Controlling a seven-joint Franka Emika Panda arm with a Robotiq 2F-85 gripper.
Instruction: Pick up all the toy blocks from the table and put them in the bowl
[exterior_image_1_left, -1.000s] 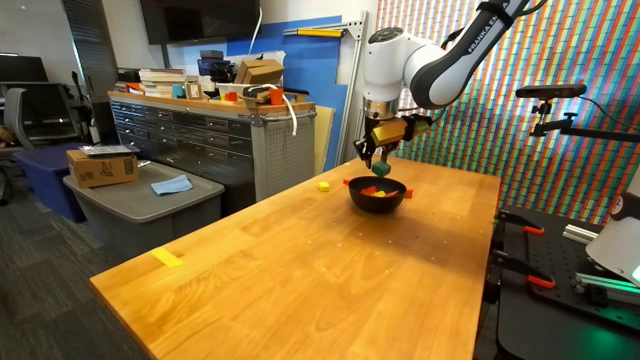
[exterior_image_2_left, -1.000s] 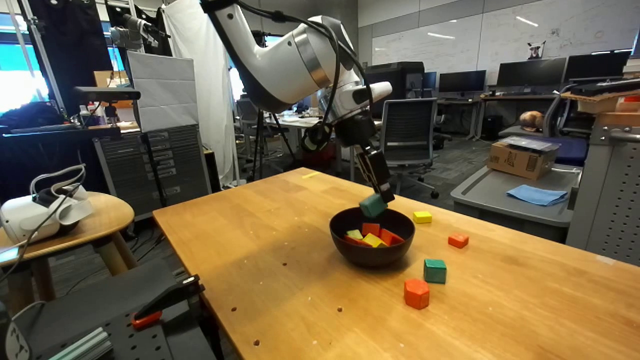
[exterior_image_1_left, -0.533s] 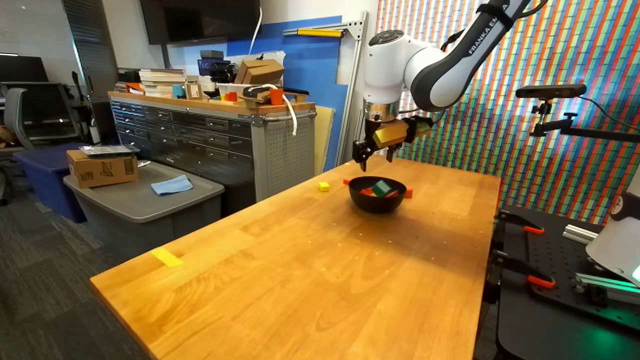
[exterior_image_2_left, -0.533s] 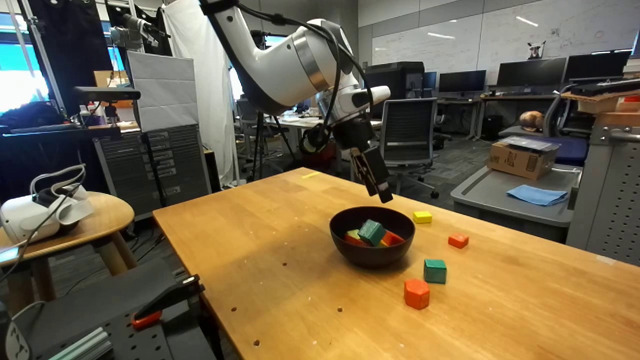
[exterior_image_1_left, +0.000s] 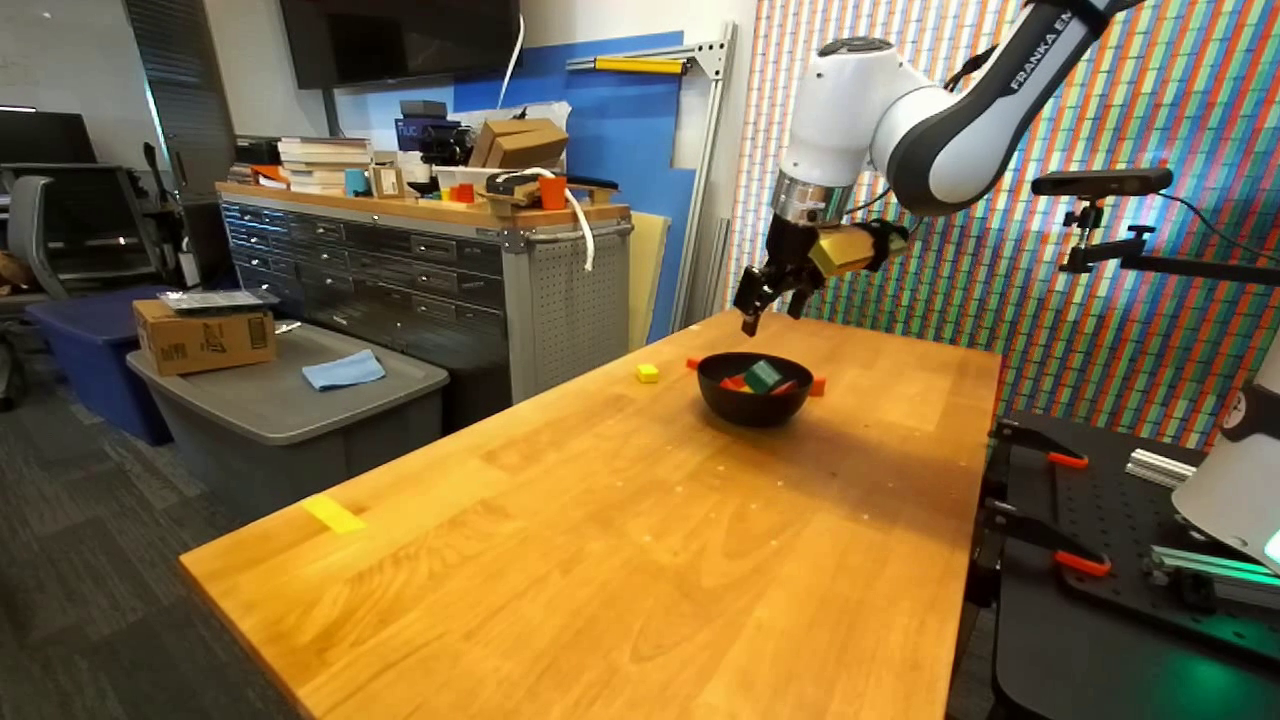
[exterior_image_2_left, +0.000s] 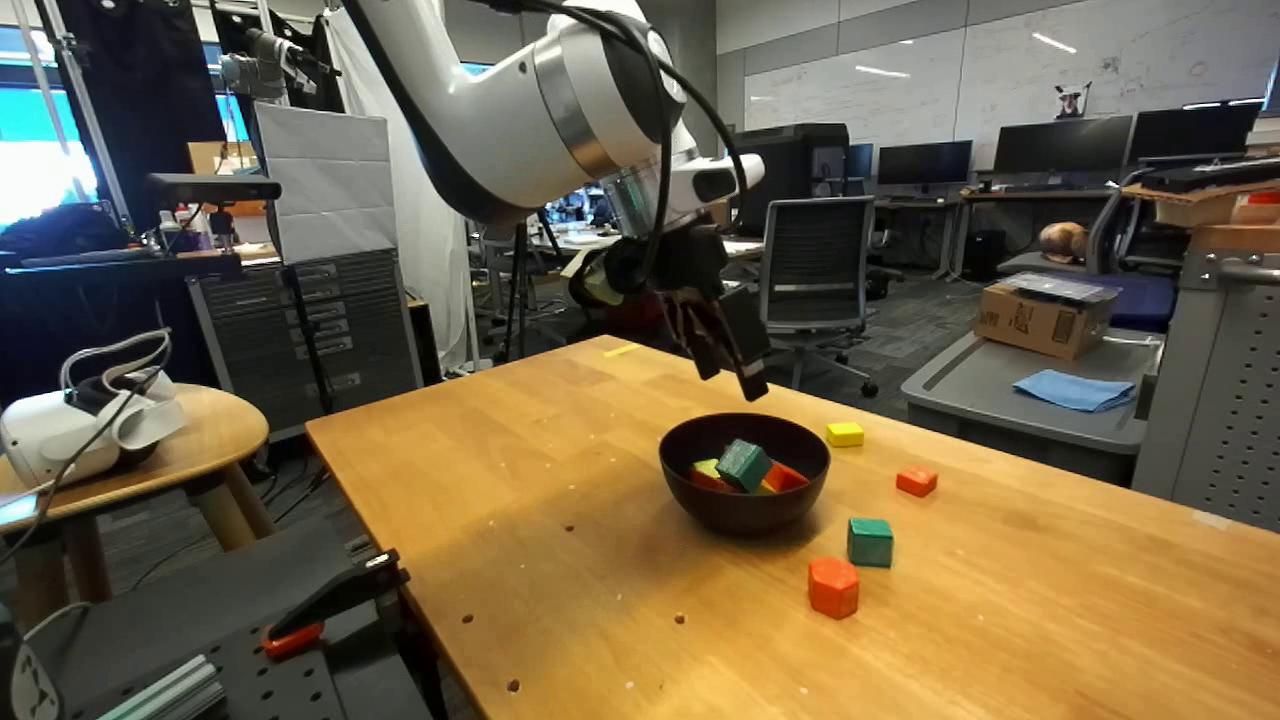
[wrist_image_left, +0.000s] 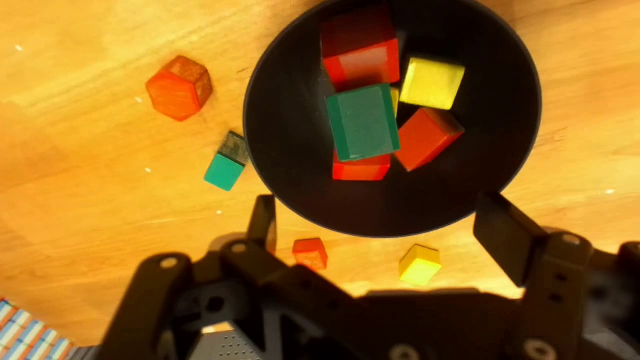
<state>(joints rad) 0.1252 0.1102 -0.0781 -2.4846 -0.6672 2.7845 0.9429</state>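
Four loose blocks (exterior_image_2_left: 870, 543) are scattered right and near-right of the part-filled bowl (exterior_image_2_left: 745, 515), across the tabletop (exterior_image_2_left: 560, 600) in an exterior view. Higher up, the end effector (exterior_image_2_left: 731, 385) is spread wide, nothing held. Next, the small red block (exterior_image_2_left: 917, 481) would best be straddled low and squarely.

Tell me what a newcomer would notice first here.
Probably the black bowl on the wooden table, a green block topping the red and yellow blocks inside. The open gripper hangs higher than the bowl. In an exterior view, a multicoloured backdrop stands behind the table.
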